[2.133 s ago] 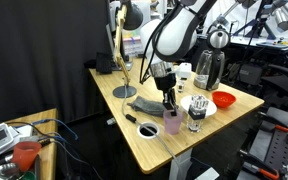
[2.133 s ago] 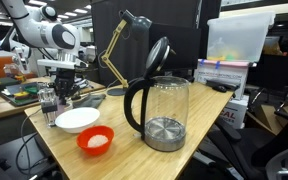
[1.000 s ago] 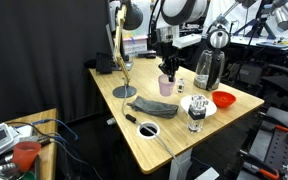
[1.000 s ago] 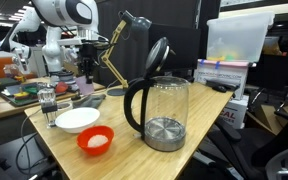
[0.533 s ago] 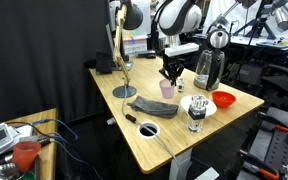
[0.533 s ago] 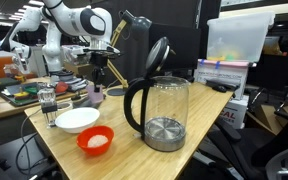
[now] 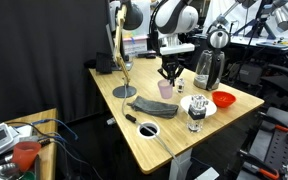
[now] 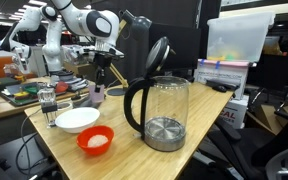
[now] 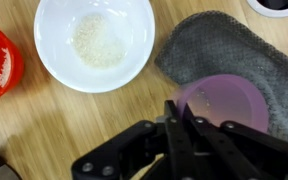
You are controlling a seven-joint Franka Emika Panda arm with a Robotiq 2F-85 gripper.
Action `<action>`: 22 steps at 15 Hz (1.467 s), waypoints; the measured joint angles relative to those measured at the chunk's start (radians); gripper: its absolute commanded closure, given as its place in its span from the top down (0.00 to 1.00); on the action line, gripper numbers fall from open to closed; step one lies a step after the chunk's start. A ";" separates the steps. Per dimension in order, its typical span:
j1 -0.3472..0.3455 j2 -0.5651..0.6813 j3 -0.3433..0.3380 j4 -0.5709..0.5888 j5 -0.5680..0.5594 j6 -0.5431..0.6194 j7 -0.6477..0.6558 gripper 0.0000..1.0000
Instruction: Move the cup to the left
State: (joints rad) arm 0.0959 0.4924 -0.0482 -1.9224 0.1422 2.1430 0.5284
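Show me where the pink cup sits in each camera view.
In an exterior view: mid-table, cup at the grey cloth's far end.
In an exterior view: left of centre, cup behind the white bowl.
Wrist view: right side, cup over the cloth.
Shared landmark: the white bowl.

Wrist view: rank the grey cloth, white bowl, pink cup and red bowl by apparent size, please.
1. grey cloth, only slightly ahead of the bowl
2. white bowl
3. pink cup; it stands nearer the camera, which inflates it
4. red bowl; cut off by the frame edge, so its rank is unsure
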 measured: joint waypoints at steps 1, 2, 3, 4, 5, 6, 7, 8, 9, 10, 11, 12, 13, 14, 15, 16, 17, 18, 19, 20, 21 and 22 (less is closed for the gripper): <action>0.000 0.000 0.000 0.000 0.000 0.000 0.001 0.06; 0.000 0.000 0.000 0.000 0.000 -0.001 0.001 0.01; 0.000 0.000 0.000 0.000 0.000 -0.001 0.001 0.01; 0.000 0.000 0.000 0.000 0.000 0.000 0.001 0.01; 0.000 0.001 -0.001 0.003 0.000 0.004 0.005 0.01; 0.000 0.003 -0.003 0.012 0.001 0.006 0.015 0.01; 0.000 0.008 -0.006 0.029 0.004 0.007 0.033 0.01; -0.001 0.018 -0.010 0.052 0.010 0.008 0.053 0.01; -0.003 0.031 -0.012 0.080 0.020 0.007 0.071 0.01; -0.005 0.049 -0.014 0.109 0.029 0.007 0.087 0.01; -0.007 0.069 -0.014 0.138 0.035 0.007 0.103 0.01; -0.007 0.091 -0.014 0.165 0.040 0.007 0.120 0.01; -0.007 0.113 -0.014 0.188 0.041 0.007 0.136 0.01; -0.007 0.135 -0.014 0.209 0.041 0.007 0.153 0.01; -0.007 0.154 -0.014 0.226 0.041 0.007 0.168 0.01; -0.007 0.168 -0.014 0.238 0.041 0.007 0.181 0.01; -0.007 0.179 -0.014 0.247 0.041 0.007 0.195 0.05; -0.007 0.185 -0.014 0.251 0.041 0.007 0.206 0.09; -0.007 0.190 -0.014 0.254 0.041 0.006 0.212 0.26; -0.008 0.193 -0.014 0.256 0.043 0.005 0.213 0.34; -0.010 0.195 -0.014 0.258 0.048 0.005 0.213 0.36; -0.011 0.195 -0.014 0.259 0.053 0.005 0.212 0.42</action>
State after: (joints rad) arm 0.0849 0.6870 -0.0622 -1.6638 0.1956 2.1477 0.7408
